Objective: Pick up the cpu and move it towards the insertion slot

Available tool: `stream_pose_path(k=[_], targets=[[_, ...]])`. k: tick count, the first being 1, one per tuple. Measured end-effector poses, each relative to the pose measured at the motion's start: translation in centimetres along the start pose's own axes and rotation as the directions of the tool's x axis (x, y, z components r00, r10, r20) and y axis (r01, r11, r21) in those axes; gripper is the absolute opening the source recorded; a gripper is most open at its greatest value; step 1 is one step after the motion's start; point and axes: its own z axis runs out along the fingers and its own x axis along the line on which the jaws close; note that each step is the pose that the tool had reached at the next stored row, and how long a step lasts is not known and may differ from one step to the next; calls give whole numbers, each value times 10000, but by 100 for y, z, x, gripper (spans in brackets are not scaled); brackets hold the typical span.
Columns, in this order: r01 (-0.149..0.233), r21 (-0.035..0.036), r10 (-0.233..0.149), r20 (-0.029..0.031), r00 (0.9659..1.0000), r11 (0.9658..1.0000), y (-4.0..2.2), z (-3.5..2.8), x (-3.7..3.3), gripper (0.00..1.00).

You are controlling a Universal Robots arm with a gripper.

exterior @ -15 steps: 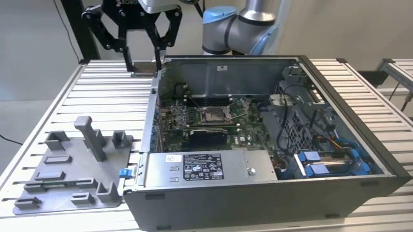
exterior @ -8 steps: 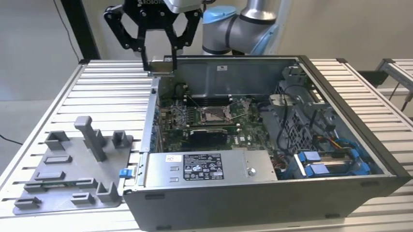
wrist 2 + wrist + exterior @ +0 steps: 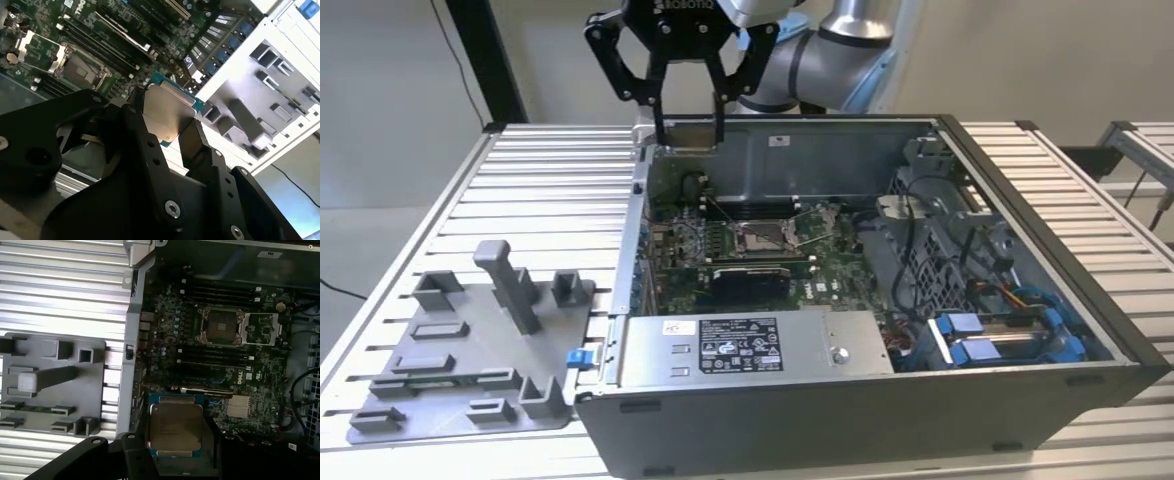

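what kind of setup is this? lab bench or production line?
Looks like a lab test bench, not a line: one open PC case on a slatted aluminium table, a grey fixture tray beside it, and a gripper holding a cpu.

insertion slot (image 3: 762, 236) mid-motherboard (image 3: 817, 272) inside the case (image 3: 1014, 190); tray (image 3: 454, 350) on the exterior view's left

White lettering runs across the base of my claw (image 3: 691, 138). A printed label (image 3: 738, 345) sits on the power supply (image 3: 854, 335). The cpu (image 3: 175, 427) bears faint marks. Only the first is legible.
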Motion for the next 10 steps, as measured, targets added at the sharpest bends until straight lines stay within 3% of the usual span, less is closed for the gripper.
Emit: stream_pose_path(k=[10], targets=[[13, 0, -13, -1, 10000, 10000, 19, 12, -325, 0]])
